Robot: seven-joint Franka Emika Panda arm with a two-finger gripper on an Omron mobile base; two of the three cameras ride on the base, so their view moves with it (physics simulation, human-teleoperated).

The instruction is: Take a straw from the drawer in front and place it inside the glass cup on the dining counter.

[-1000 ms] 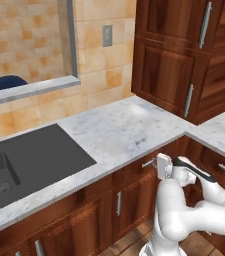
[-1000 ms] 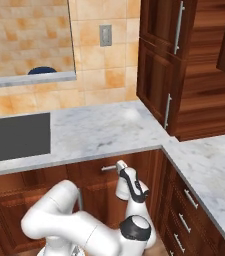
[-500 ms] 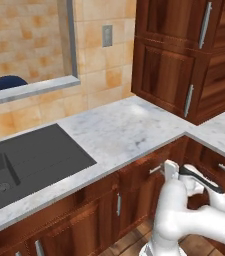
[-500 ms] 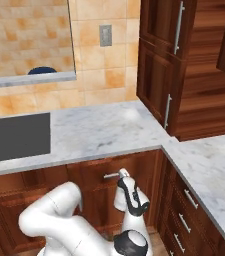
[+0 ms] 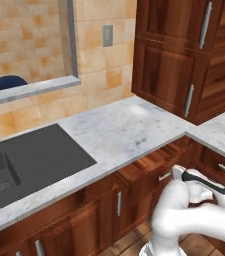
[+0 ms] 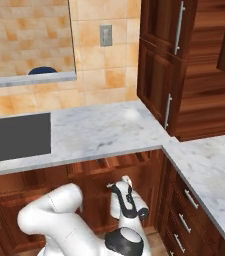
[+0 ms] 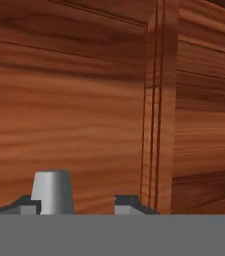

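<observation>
The drawer (image 5: 145, 171) under the marble top stands partly pulled out, its upper edge showing below the counter lip (image 6: 109, 164). My gripper (image 5: 176, 175) is at the drawer's front, open around its small metal handle (image 6: 112, 185). In the hand view the gripper (image 7: 79, 206) faces the brown wood front, with a grey handle post (image 7: 52, 192) between its dark fingertips (image 7: 130, 202). The drawer's inside is hidden, so no straw is visible. The glass cup and the dining counter are out of view.
A marble counter (image 5: 124, 130) with a black sink (image 5: 19, 160) runs to the left and turns a corner at the right (image 6: 209, 165). Tall wooden cabinets (image 5: 184, 55) stand above the corner. More drawers (image 6: 184, 215) line the right side.
The drawer has slid out from under the counter. My hand has drawn back and down towards the base with the handle between its open fingers.
</observation>
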